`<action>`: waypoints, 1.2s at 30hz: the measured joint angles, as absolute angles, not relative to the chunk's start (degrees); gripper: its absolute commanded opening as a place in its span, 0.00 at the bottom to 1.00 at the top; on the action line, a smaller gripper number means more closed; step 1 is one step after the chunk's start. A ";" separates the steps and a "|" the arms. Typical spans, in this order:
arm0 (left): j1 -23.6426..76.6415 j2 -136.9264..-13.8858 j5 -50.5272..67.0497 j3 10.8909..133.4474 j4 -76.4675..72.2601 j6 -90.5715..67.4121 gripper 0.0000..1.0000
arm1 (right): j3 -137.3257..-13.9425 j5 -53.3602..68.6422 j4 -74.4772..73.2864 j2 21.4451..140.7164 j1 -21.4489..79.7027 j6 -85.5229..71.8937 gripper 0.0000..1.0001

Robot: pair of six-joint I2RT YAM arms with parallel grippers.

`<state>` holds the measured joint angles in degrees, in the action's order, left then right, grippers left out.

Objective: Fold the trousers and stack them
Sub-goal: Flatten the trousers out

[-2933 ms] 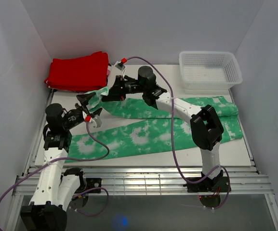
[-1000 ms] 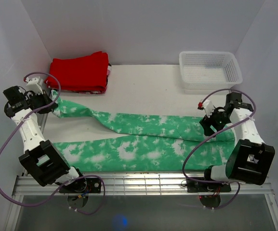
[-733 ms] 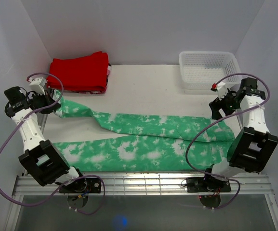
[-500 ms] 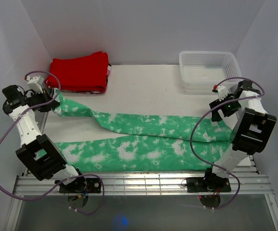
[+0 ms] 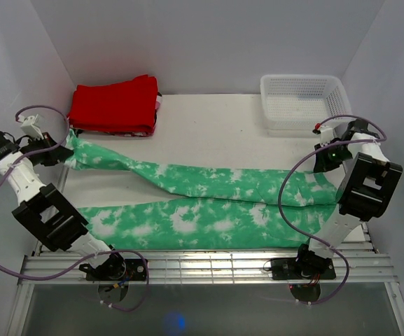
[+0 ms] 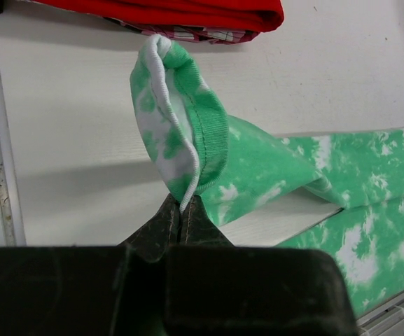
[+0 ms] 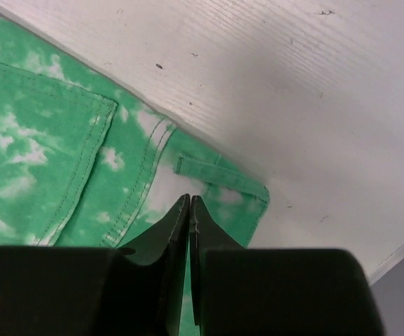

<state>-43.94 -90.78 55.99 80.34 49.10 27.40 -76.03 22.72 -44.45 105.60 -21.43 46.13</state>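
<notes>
Now the bright green tie-dye fabric trousers (image 5: 209,224) lie stretched across the white table (image 5: 216,122), with the waist at the right. The left gripper (image 6: 183,208) is clamped on the hem of one leg, which is lifted near the folded red garment (image 5: 114,105). The right gripper (image 7: 189,201) has its fingers pressed together at the waistband corner; whether cloth sits between them I cannot tell.

One pair of trousers (image 5: 209,210) with two legs, one red garment (image 5: 114,105), one basket (image 5: 303,101) and one table (image 5: 216,129). Two arms, a left arm (image 5: 47,217) and a right arm (image 5: 370,182), each with one gripper: the left gripper (image 6: 180,208) and the right gripper (image 7: 189,201). Two cables, the left cable (image 5: 44,107) and the right cable (image 5: 283,189)
</notes>
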 measured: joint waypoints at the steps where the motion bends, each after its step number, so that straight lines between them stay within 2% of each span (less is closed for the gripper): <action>1: -45.01 -90.87 56.80 80.36 49.67 28.40 0.00 | -76.03 23.14 -44.62 105.30 -21.82 46.04 0.08; 12: -52.49 -94.15 61.76 81.47 54.30 38.02 0.00 | -78.72 34.59 -45.28 91.50 -36.49 49.19 0.08; 13: -52.82 -94.21 62.15 81.36 54.61 39.00 0.00 | -79.13 35.29 -46.04 90.96 -37.17 50.37 0.14; 14: -52.99 -94.21 62.59 81.21 55.09 40.27 0.00 | -79.57 35.88 -46.92 90.80 -37.36 51.20 0.47; 15: -53.08 -94.17 63.26 81.01 55.55 41.54 0.00 | -80.14 36.53 -48.23 91.00 -37.23 51.86 0.60; 16: -53.10 -94.15 63.94 80.73 56.03 42.83 0.00 | -80.64 37.04 -49.69 91.64 -36.82 52.80 0.67; 17: -53.10 -94.08 64.60 80.27 56.40 44.05 0.00 | -81.10 37.54 -50.96 92.51 -36.27 53.25 0.79; 18: -53.10 -93.97 65.19 79.68 57.01 45.34 0.00 | -81.28 37.82 -51.77 93.54 -35.59 53.34 0.82; 28: -53.12 -93.47 66.08 77.14 60.10 52.12 0.00 | -74.76 33.98 -46.09 98.00 -23.77 41.45 0.88; 29: -53.12 -93.47 66.08 77.14 60.18 52.29 0.00 | -74.19 33.01 -44.86 98.61 -22.39 39.83 0.93; 32: -53.12 -93.47 66.06 77.14 60.27 52.77 0.00 | -72.29 29.19 -40.66 100.62 -18.70 35.55 0.98; 36: -53.15 -93.47 66.06 77.14 60.42 53.36 0.00 | -69.71 22.68 -36.32 103.15 -16.49 31.64 0.97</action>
